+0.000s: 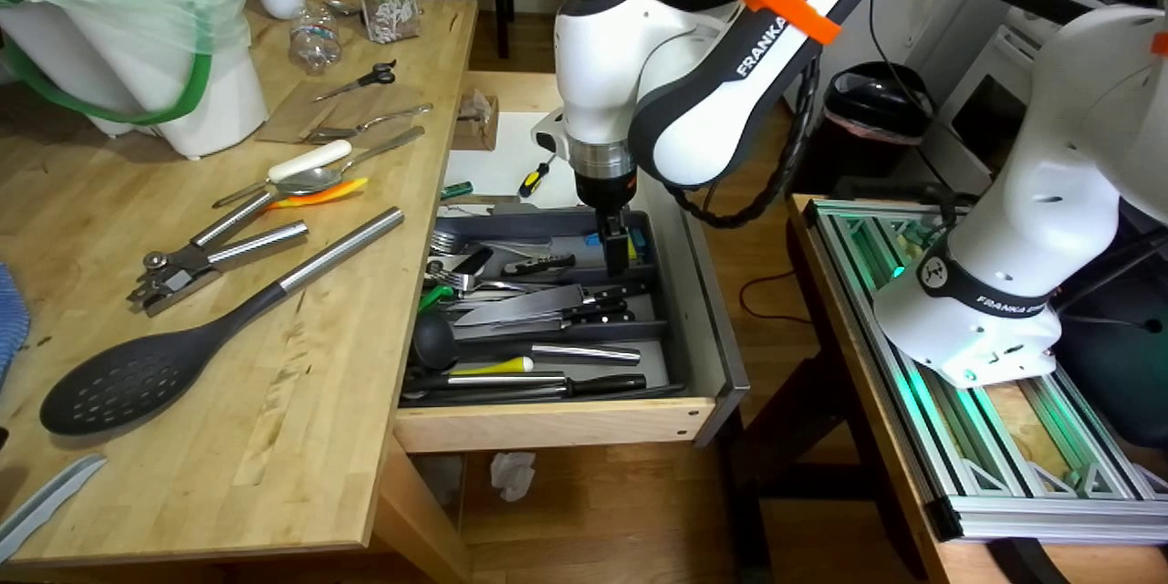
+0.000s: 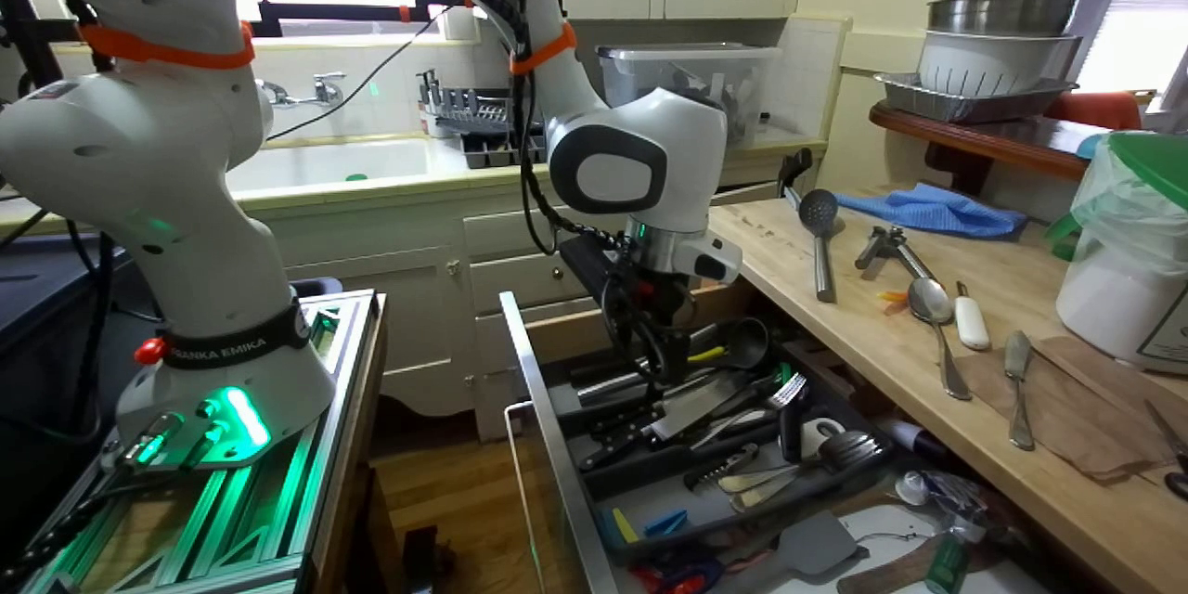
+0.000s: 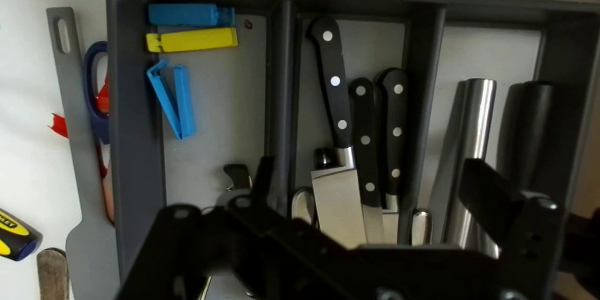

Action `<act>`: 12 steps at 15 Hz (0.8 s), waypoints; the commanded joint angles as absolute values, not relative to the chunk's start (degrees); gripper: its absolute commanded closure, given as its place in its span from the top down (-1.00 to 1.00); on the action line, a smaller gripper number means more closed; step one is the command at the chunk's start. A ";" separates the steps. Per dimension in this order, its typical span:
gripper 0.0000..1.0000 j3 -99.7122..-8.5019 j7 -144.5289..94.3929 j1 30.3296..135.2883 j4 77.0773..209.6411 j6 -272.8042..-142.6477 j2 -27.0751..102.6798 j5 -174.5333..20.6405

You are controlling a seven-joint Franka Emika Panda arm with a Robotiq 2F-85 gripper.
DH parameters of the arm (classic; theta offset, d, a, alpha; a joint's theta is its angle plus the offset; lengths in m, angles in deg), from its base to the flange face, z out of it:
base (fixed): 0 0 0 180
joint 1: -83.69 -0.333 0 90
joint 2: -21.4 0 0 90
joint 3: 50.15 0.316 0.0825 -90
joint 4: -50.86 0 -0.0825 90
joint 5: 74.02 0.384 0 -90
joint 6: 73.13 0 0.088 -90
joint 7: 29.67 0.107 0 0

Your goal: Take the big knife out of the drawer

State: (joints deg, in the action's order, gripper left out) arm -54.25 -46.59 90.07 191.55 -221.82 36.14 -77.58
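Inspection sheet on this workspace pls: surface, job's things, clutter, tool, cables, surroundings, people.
Surface: light wood tabletop, a few darker marks.
Job's things: drawer pulled open; big knife inside the dark tray, beside other knives.
Clutter: slotted spoon, scissors and white bucket on the tabletop; yellow clip in the tray.
Tool: open over the tray, nothing gripped.
Cables: black cable loops below the arm; thin cord on the floor.
Surroundings: black bin standing nearby; crumpled white scrap on the floor by the drawer.
People: nothing seen.
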 commanded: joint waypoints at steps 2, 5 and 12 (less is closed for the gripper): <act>1.00 -52.78 -47.89 90.85 190.82 -225.46 39.10 -76.27; 1.00 -51.94 -47.72 90.86 190.40 -229.01 42.12 -76.67; 0.33 -51.42 -47.59 92.44 188.00 -234.86 49.21 -77.51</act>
State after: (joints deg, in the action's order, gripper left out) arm -52.43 -46.58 90.56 190.14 -232.02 45.40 -77.55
